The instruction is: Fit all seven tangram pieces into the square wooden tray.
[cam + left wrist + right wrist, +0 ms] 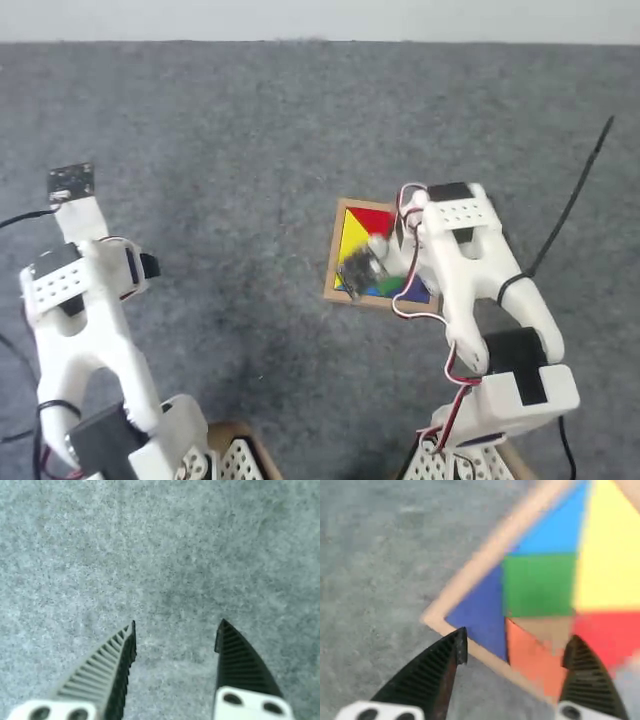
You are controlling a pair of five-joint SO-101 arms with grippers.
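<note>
Your tray (331, 270) sits right of centre in the high view, flat on the grey desk (250, 130). The right arm (470, 280) stretches over it from the lower right. Your right tool (517, 637) hangs just above one tray corner, jaws wide and holding nothing. One jaw tip is over the rim beside the dark blue triangle (480, 615), and the other is over the seam between the orange piece (535, 662) and the red piece (610, 635). That spread straddles the corner pieces, so I read it as a stance for pressing or nudging them flush, not for carrying one in.

Inside the rim the pieces lie edge to edge. The green square (540, 585) touches the dark blue triangle, the light blue piece (560, 527) and the yellow piece (610, 555). Between green, orange and red there is a small brown patch (545, 630), and you cannot tell whether it is a seventh piece or uncovered wood. Either way, I judge the task close to finished.

Your left tool (177, 624) is well apart, at the left of the high view, jaws wide and empty over the desk. It looks parked there so it does not crowd the tray.

If you lower the right tool at this spread, watch the jaw over the rim: it could catch the edge and shift the whole tray.
</note>
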